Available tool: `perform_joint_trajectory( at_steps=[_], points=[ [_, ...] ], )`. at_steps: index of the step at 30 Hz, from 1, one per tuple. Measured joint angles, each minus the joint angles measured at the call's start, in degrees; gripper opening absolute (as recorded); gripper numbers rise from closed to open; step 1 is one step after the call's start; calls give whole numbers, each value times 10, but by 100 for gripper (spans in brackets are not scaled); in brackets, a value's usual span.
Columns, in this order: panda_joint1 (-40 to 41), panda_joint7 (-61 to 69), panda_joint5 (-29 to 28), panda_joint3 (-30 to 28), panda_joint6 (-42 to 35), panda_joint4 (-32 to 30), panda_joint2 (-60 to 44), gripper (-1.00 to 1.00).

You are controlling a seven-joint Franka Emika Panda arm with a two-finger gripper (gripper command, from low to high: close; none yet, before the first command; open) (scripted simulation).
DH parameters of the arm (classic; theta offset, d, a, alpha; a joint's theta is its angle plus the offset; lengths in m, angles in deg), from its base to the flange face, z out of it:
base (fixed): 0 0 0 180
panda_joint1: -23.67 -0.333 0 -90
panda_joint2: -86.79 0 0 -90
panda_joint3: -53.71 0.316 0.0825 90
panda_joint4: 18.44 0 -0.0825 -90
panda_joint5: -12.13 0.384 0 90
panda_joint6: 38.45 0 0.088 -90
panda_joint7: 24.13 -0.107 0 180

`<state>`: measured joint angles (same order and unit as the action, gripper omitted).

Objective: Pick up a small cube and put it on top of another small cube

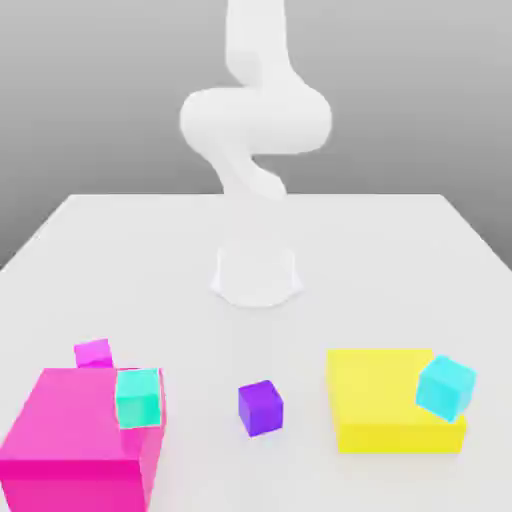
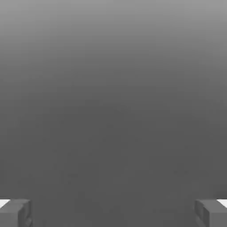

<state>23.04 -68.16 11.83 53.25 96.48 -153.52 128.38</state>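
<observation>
Looking across the white table (image 1: 120, 240), the white arm (image 1: 255, 120) rises folded from its round base (image 1: 257, 275) at the middle of the frame, well back from all the blocks. Down at the lower left sits a large magenta block (image 1: 70, 440), and a teal cube (image 1: 138, 397) rests at its upper right corner, with a small magenta cube (image 1: 93, 352) just behind the block's back edge. Dead centre along the bottom, a small purple cube (image 1: 260, 407) stands alone on the table, apart from everything. Over at the lower right there's a large yellow block (image 1: 385, 400), and a cyan cube (image 1: 446, 387) sits tilted at its right edge. From the hand view, the gripper (image 2: 113, 213) has its two grey fingers (image 2: 15, 212) spread wide apart at opposite lower corners, nothing between them, only plain grey beyond.
</observation>
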Motion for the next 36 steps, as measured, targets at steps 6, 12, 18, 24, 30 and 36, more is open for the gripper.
perform_joint_trajectory(
  at_steps=[6, 12, 18, 24, 30, 36],
  points=[
    [-17, 52, -7, -15, 89, -90, -122, 0],
    [-32, 109, -8, -29, 179, -180, -247, 0],
    [-42, 178, 0, -35, 278, -278, -386, 0],
    [-28, 210, 26, -14, 378, -280, -512, 0],
    [-16, 214, 31, -1, 424, -270, -568, -100],
    [-19, 209, 24, -5, 399, -276, -538, -100]
  ],
)
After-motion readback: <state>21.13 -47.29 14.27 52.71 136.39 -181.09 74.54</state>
